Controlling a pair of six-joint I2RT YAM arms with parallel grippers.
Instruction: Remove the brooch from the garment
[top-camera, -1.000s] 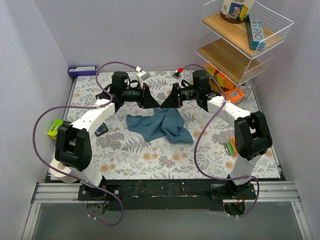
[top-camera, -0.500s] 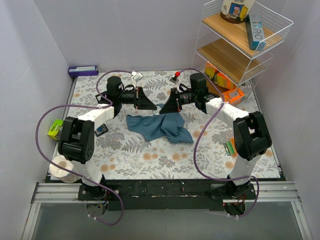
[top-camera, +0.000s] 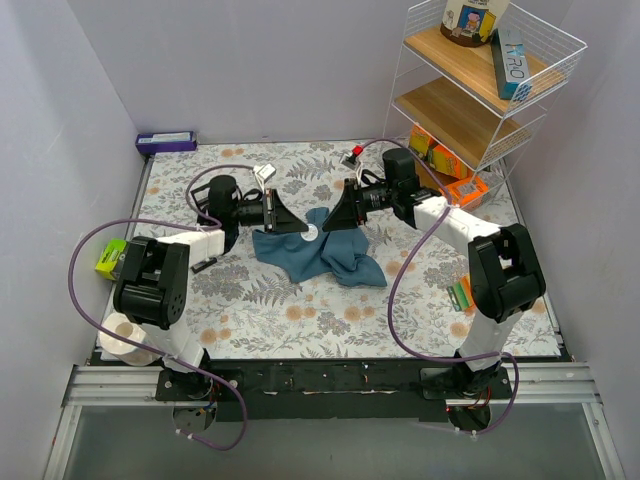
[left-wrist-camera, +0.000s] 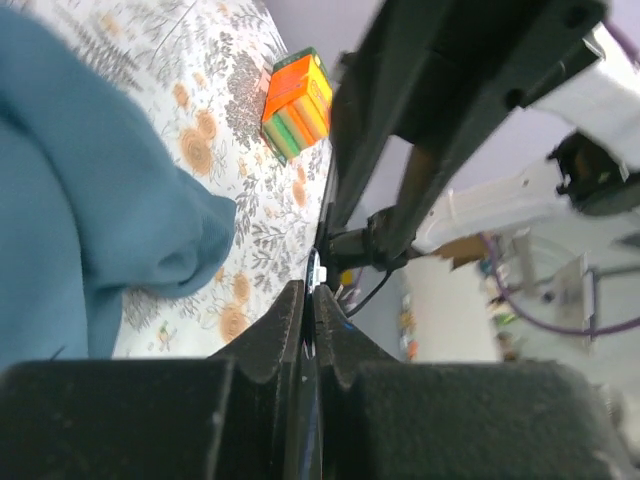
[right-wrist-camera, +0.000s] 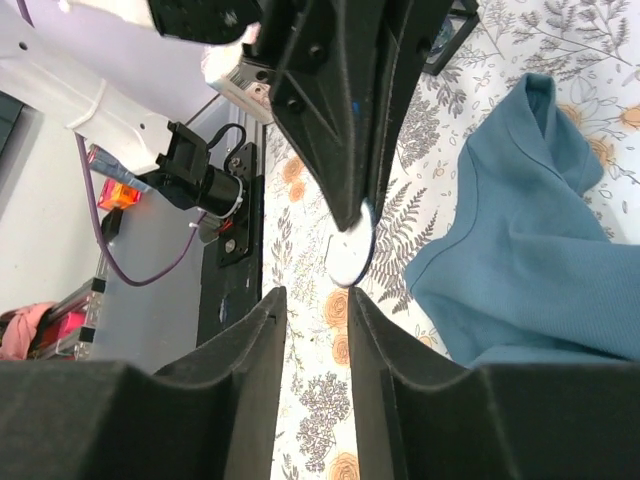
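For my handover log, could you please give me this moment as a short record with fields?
brooch: whitish disc, pinched at the tip of the left pincer
left pincer: shut on the brooch
right pincer: open, nothing between its fingers, brooch just beyond its tips
garment: teal T-shirt, crumpled on the table, in neither pincer
brooch versus garment: apart in the right wrist view

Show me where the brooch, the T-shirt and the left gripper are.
brooch (right-wrist-camera: 350, 258): right wrist view, white disc's centre.
T-shirt (top-camera: 295, 252): top external view, flat middle cloth.
left gripper (top-camera: 302, 229): top external view, closed fingertips.
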